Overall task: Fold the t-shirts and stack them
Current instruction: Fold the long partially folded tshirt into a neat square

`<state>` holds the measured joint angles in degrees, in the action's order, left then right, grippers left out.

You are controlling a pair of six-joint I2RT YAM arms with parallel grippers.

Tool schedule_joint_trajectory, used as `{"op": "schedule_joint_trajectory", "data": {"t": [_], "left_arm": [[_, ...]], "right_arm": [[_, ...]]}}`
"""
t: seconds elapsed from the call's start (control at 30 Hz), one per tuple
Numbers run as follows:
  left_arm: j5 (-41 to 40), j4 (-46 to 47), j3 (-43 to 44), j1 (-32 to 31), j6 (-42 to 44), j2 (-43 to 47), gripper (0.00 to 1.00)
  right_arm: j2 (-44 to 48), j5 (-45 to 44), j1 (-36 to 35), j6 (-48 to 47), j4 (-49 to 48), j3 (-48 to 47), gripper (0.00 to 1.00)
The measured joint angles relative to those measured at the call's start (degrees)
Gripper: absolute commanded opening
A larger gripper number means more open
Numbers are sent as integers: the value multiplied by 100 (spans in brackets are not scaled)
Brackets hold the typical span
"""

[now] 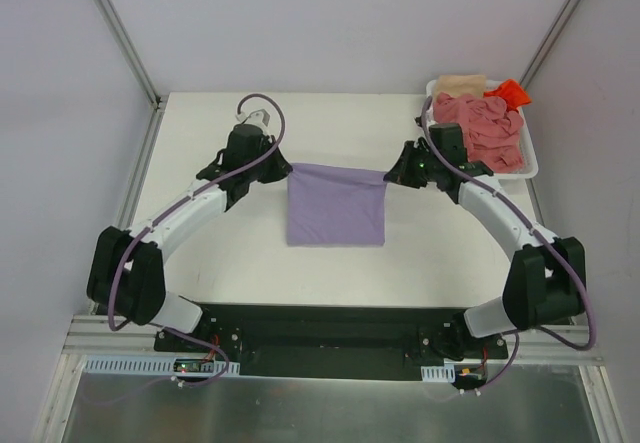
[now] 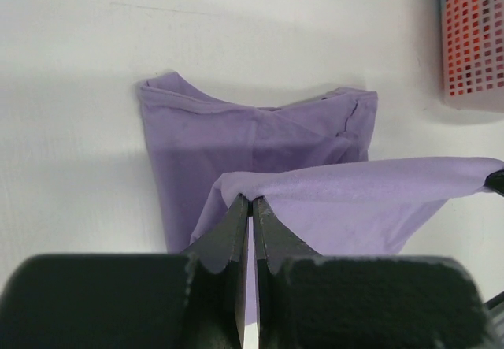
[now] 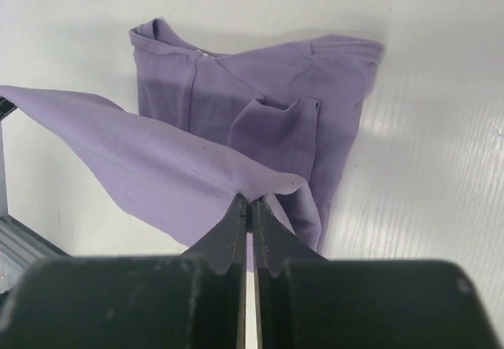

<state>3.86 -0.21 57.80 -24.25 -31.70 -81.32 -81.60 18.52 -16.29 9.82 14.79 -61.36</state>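
The left gripper (image 2: 250, 201) is clamped tight on one corner of the soft lavender-purple cloth t-shirt (image 1: 335, 208). The right gripper (image 3: 250, 201) is pinched closed on the opposite corner. The lifted edge stretches between the two grippers, and the rest of the shirt lies beneath their fingertips on the flat white table (image 1: 220, 253).

lavender t-shirt (image 1: 336, 206): soft matt cloth | basket (image 2: 472, 50): white perforated plastic | table (image 1: 250, 258): smooth matt white surface
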Motion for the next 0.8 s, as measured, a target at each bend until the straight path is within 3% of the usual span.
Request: {"op": "schedule_joint_trajectory", "data": {"t": [0.5, 0.6, 0.67, 0.77, 0.8], "left_arm": [[811, 31, 1067, 516, 136, -2004, 0], [920, 26, 1307, 562, 138, -2308, 1], [964, 20, 1449, 581, 138, -2479, 15], [984, -63, 1550, 643, 170, -2612, 39], [999, -90, 1574, 675, 188, -2629, 56]], "right_arm": [[-1912, -376, 35, -46, -501, -761, 1], [-2096, -555, 35, -39, -555, -811, 13], [-2151, -669, 35, -42, -570, -824, 34], [-2212, -852, 55, -87, -560, -938, 51], [-2221, -879, 66, -133, -553, -994, 52]]}}
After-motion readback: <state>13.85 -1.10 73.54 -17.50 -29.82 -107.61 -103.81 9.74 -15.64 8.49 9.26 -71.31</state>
